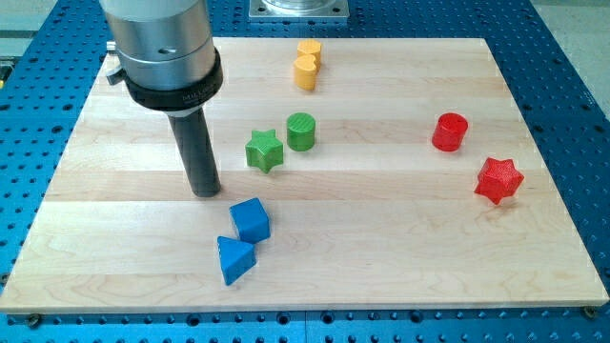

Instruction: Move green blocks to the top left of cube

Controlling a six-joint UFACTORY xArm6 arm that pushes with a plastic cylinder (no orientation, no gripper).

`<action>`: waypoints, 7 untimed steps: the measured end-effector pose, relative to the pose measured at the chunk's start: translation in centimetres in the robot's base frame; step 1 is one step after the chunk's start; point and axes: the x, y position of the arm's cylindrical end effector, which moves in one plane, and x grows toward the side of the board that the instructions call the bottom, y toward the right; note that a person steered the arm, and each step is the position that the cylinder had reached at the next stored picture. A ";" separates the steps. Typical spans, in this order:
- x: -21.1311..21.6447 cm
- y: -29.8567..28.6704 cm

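My tip (205, 191), a bare rod end effector holding nothing, sits left of green star (264, 151), above blue cube (251, 220)

On the wooden surface (400, 248): green star block (265, 151) left of, just beside, green cylinder block (301, 131). Blue cube block (251, 220) nearer, touching blue wedge block (234, 259). My tip (206, 191) left of the star, slightly left of the cube.

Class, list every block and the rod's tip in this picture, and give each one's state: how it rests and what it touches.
my tip: on board, left of green star, touching no block
green star: flat, just left of green cylinder
green cylinder: upright
blue cube: against blue wedge
blue wedge: below cube
yellow blocks: together, top
red cylinder: upright
red star: flat
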 end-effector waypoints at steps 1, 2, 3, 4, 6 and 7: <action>-5.3 0.7; -10.0 5.0; -11.5 9.9; -10.0 12.8; -3.3 6.1; -5.8 8.7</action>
